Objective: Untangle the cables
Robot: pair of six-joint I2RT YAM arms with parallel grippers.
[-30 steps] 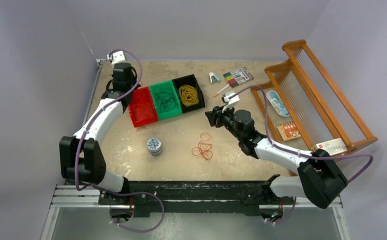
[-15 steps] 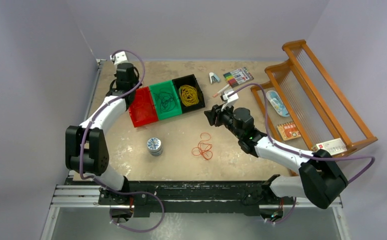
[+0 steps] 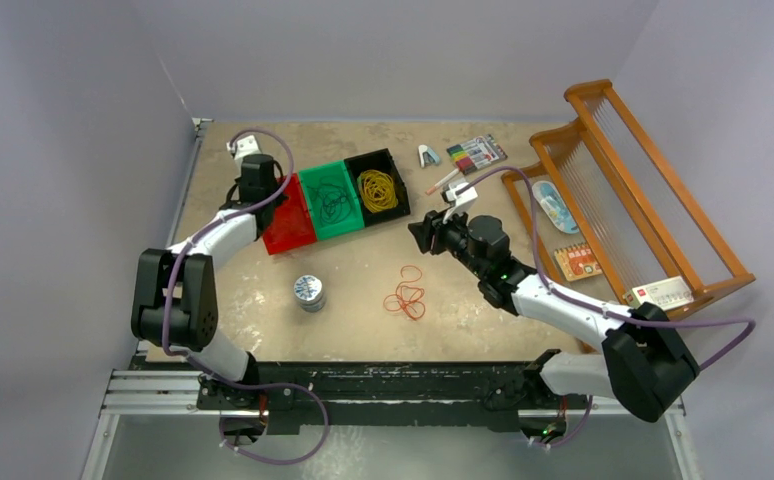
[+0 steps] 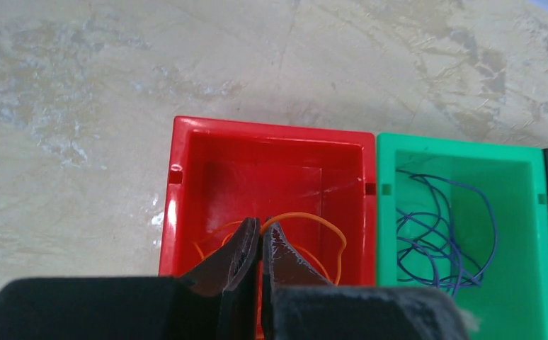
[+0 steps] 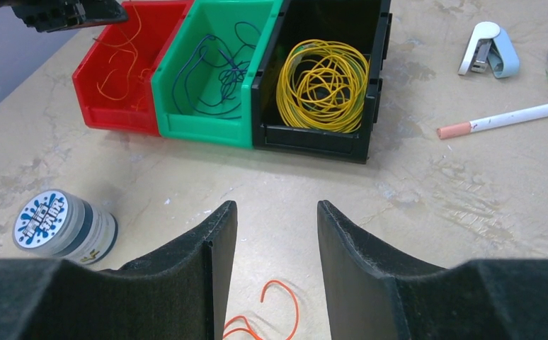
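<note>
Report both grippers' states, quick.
Left gripper: shut above the red bin; whether it pinches the orange cable cannot be told.
Right gripper: open, empty.

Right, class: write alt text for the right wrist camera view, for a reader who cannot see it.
The right claw hangs open above a beige table, facing a red bin of orange cables, a green bin of dark blue cables and a black bin of yellow cables. Loose orange cables lie beneath it.
</note>
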